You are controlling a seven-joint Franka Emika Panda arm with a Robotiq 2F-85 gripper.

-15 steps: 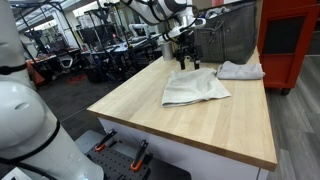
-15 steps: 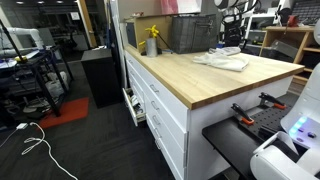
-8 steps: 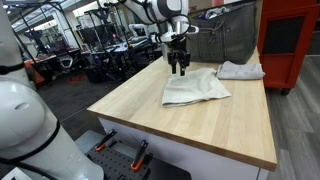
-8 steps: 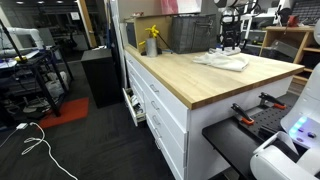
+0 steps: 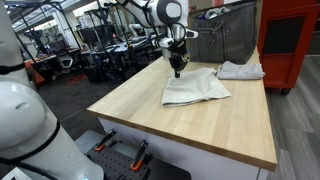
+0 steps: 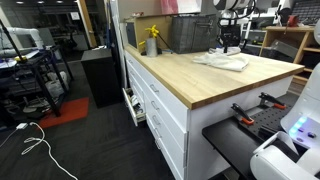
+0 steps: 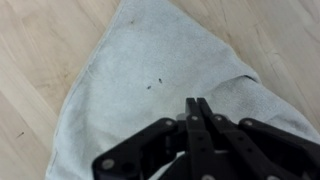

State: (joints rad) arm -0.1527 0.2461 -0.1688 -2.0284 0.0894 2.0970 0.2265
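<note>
Wood of the table (image 5: pixel 200 125) fills the centre and lower right of an exterior view, pale and bare. Toward the upper centre the gripper (image 5: pixel 177 70) hangs point-down over the upper left edge of a grey towel (image 5: pixel 196 88), which lies spread flat on the table at the middle of the frame. Right of it, near the far edge, sits a smaller folded cloth (image 5: pixel 240 70), apart from the towel, and a red cabinet (image 5: pixel 290 40) stands at the far right. In the wrist view the towel covers most of the frame, and the gripper's fingers (image 7: pixel 192 120) are drawn together, tips meeting over the cloth; whether they touch it I cannot tell.
</note>
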